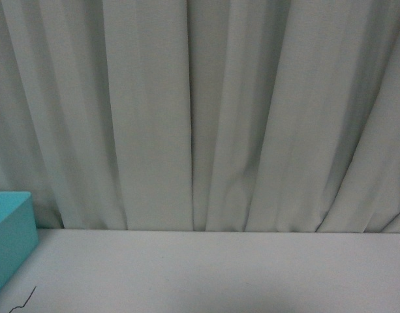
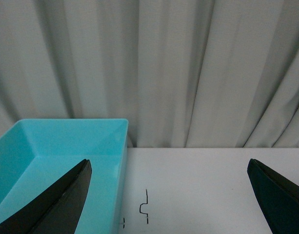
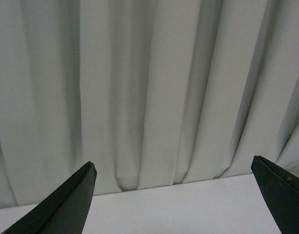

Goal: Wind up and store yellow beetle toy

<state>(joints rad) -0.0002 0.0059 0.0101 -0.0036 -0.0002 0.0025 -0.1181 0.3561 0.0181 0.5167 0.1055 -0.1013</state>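
Teal bin (image 1: 10,235), left on white table (image 1: 219,274)

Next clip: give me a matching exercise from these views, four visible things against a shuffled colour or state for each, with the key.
Things:
1. bin
2. curtain
3. table
4. left end effector

Colour or state:
A. white, flat
B. open, holding nothing
C. turquoise
D. pale grey, hanging in folds

Pairs: 1-C, 2-D, 3-A, 4-B.
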